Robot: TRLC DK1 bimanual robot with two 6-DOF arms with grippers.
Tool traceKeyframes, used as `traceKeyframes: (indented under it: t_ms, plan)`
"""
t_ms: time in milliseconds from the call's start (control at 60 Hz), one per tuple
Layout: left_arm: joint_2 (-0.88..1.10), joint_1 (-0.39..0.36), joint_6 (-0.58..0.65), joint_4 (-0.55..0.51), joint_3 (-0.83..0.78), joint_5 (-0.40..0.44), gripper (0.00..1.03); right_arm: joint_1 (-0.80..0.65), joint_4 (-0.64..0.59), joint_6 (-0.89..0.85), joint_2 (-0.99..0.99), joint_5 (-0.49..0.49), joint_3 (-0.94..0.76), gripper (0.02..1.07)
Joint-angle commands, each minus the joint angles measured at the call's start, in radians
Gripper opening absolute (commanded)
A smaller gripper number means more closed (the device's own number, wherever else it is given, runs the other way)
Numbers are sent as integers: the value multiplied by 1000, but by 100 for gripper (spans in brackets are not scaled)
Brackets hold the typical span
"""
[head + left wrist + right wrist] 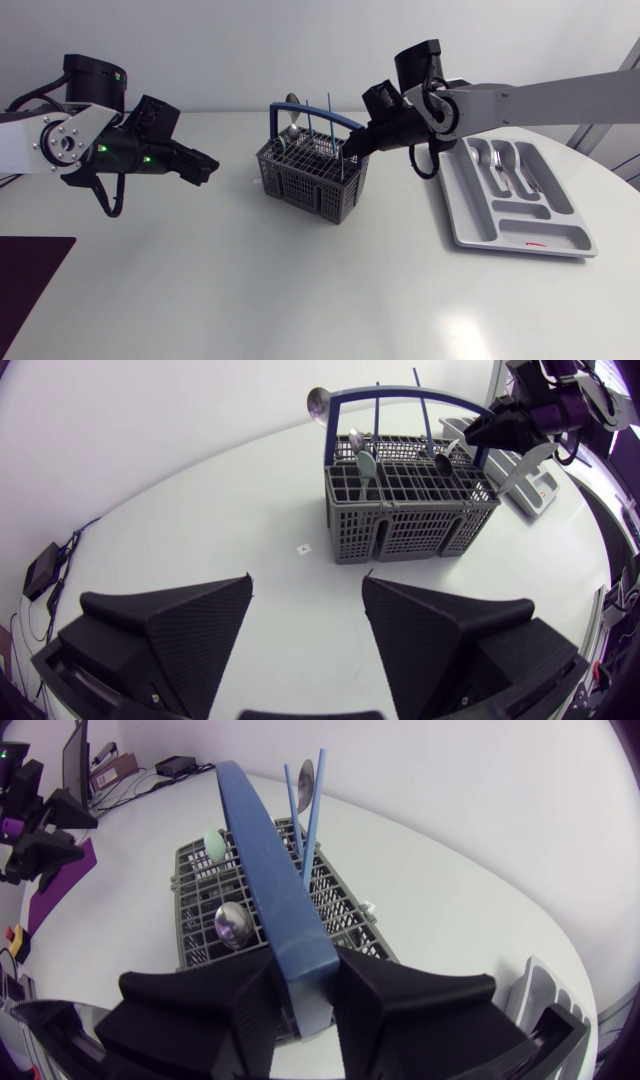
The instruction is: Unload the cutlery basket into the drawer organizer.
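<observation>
Partly done, I judge: a few pieces lie in the drawer organizer; spoons and blue sticks stand in the cutlery basket on the table; my right hand clamps its blue handle; my left hand hangs spread, empty.
</observation>
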Motion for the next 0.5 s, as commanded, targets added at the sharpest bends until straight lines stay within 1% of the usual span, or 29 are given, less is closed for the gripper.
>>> traceKeyframes:
  t_ms: [0, 117, 233, 333, 417, 433, 450, 467, 483]
  plan:
    - [-18, 11, 28, 7, -2, 8, 81, 10, -14, -39, -57, -28, -70, 15]
    - [-21, 11, 33, 7, -12, 8, 81, 15, -30, -82, -140, -69, -165, 15]
    - [-26, 2, 40, 7, -19, 28, 81, 35, -66, -119, -241, -117, -254, 15]
    - [-15, -3, 40, 7, -15, 40, 81, 65, -99, -139, -321, -118, -322, 15]
    - [17, -21, 39, 17, -5, 42, 81, 76, -99, -131, -373, -108, -361, 16]
    - [27, -26, 39, 17, -2, 42, 81, 78, -97, -128, -379, -95, -366, 17]
    - [37, -29, 37, 17, 2, 42, 81, 78, -94, -120, -389, -83, -371, 22]
    - [48, -30, 36, 19, 8, 42, 81, 78, -92, -114, -393, -80, -372, 29]
    - [56, -33, 36, 19, 11, 42, 81, 76, -91, -110, -398, -80, -374, 39]
